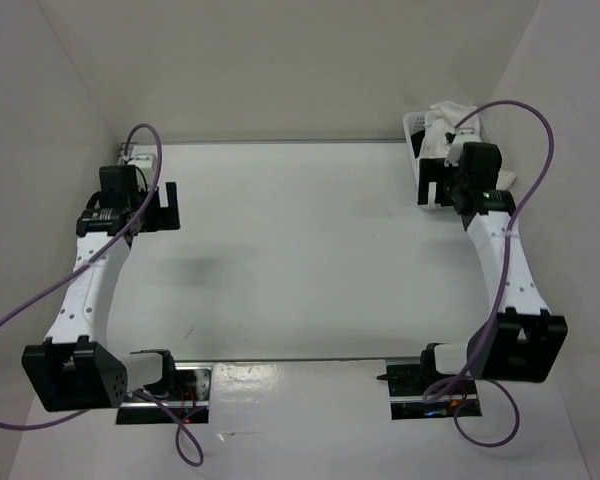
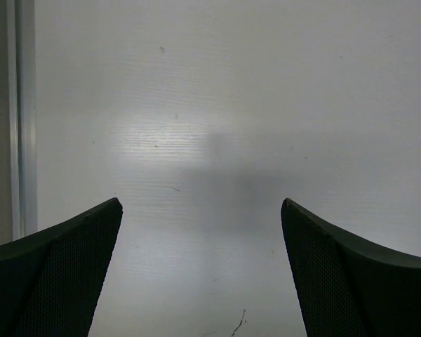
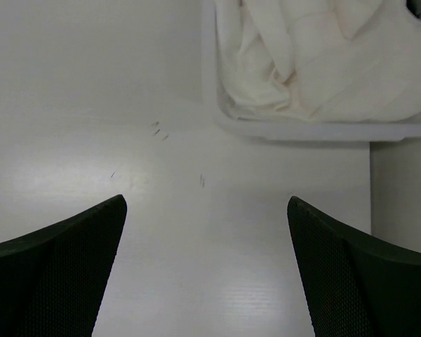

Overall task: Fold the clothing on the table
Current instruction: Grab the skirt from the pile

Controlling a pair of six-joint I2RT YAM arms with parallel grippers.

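Lying crumpled: clothing (image 3: 316,63), axis unclear.

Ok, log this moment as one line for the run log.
left gripper: open, above table | right gripper: open, near basket | white cloth: bunched in basket | fold: not started

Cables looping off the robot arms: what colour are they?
The cables are purple, clearest in the top external view.
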